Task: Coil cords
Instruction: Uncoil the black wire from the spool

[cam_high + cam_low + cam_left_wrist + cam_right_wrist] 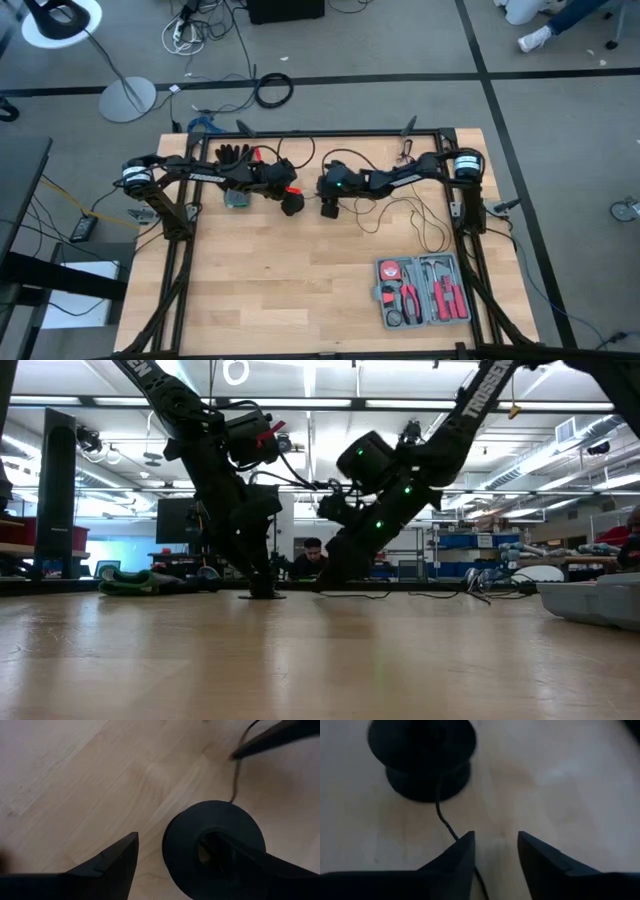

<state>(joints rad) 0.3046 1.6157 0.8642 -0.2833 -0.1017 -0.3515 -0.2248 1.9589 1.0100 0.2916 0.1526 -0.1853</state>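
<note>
- Left gripper (175,865): jaws spread wide, one finger (250,865) lying over the hollow centre of the round black disc (215,847), the other on bare wood beside it; apparently pinning the disc flat so the wire can be wound around it.
- Right gripper (495,855): jaws parted and empty, low over the table (300,300) just beside the disc, with the thin black wire (445,822) running from the disc under one finger; looks freshly let go or poised to pinch the wire again.
- Wire (415,215) trailing loose in wide loops toward the right arm's base, not yet coiled.
- Tool case (424,290) near the front right corner, well apart from the loops.
- Black glove (234,155) at the back edge behind the left arm.
- Broad bare wood ahead of both grippers; ample room for sweeping the wire round, the back rail close behind.
</note>
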